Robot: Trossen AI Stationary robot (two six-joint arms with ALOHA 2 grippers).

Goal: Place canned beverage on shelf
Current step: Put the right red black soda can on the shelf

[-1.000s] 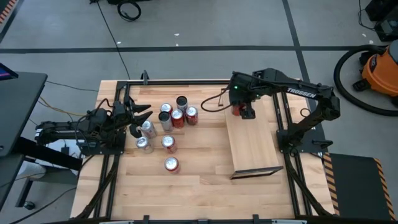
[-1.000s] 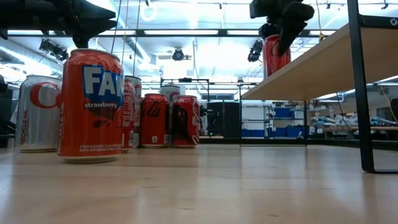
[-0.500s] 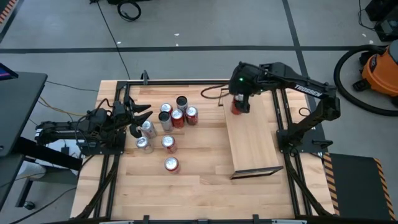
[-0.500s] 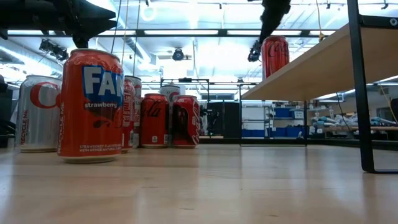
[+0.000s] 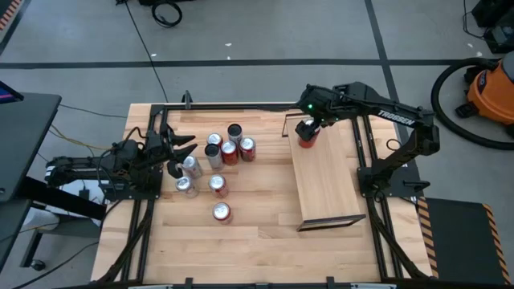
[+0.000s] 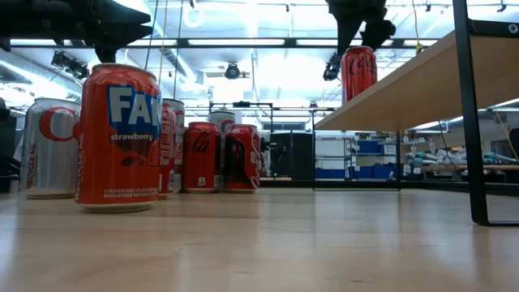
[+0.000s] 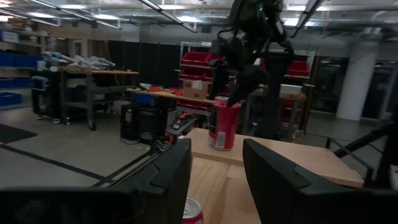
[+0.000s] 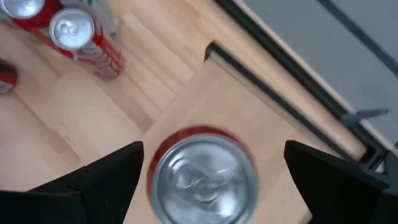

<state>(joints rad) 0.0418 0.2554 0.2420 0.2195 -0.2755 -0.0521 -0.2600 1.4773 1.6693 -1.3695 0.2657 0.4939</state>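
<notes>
Can: you see a red can [image 5: 306, 138] with a silver top, upright, standing free on the shelf's far end near its corner.
Shelf: your light-wood board [image 5: 328, 183] with dark end rims sits raised above the table, at its right side.

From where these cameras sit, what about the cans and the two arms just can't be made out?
- Red can on the shelf: only its lid shows in the right wrist view.
- Left end effector: the high view is too small to show whether it touches the nearby cans.
- Orange can: in the low view it hides part of the cluster of cans behind it.
- Right end effector: cut off by the low view's top edge.
</notes>
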